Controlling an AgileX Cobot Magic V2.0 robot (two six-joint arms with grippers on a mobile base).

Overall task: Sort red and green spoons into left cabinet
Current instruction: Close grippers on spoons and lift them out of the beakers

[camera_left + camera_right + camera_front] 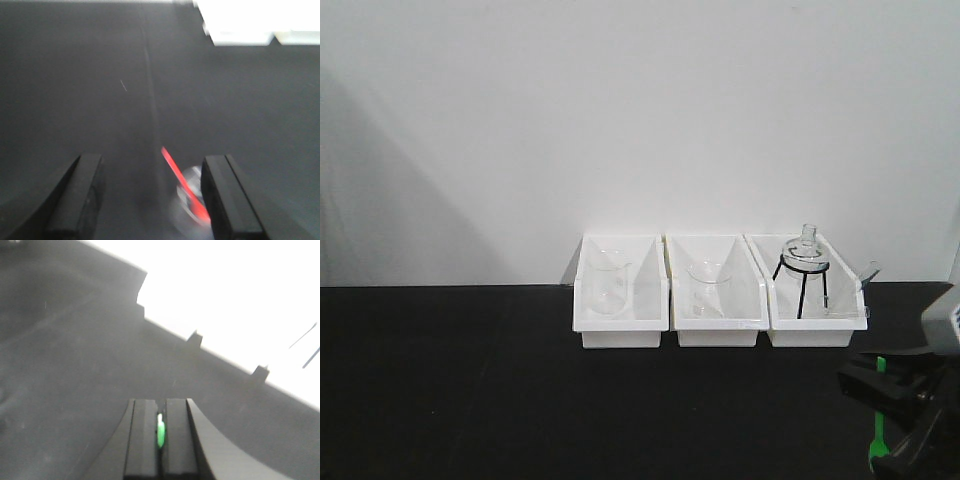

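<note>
1. Left wrist-mounted view is showing the left gripper [152,161] spread wide and gripping nothing, hanging over the black bench [75,75].
2. The red spoon [182,187] is lying between its fingers but off centre, close to the finger at the picture's right. Its long axis is running diagonally, from the middle down toward that finger, across a blurred grey patch I cannot identify.
3. The left arm is sitting nearer this spoon. Judging by the slant, the wrist is needing a sideways shift and a turn so the fingers close across the handle.
4. The right gripper [160,402] is clenching the green spoon [160,432], which is showing as an upright green strip in the front view.
5. Three white bins [718,335] of glassware are standing side by side at the wall, leaving open bench around both arms.
6. The left cabinet is not appearing in any view, so the way to it cannot be judged.
</note>
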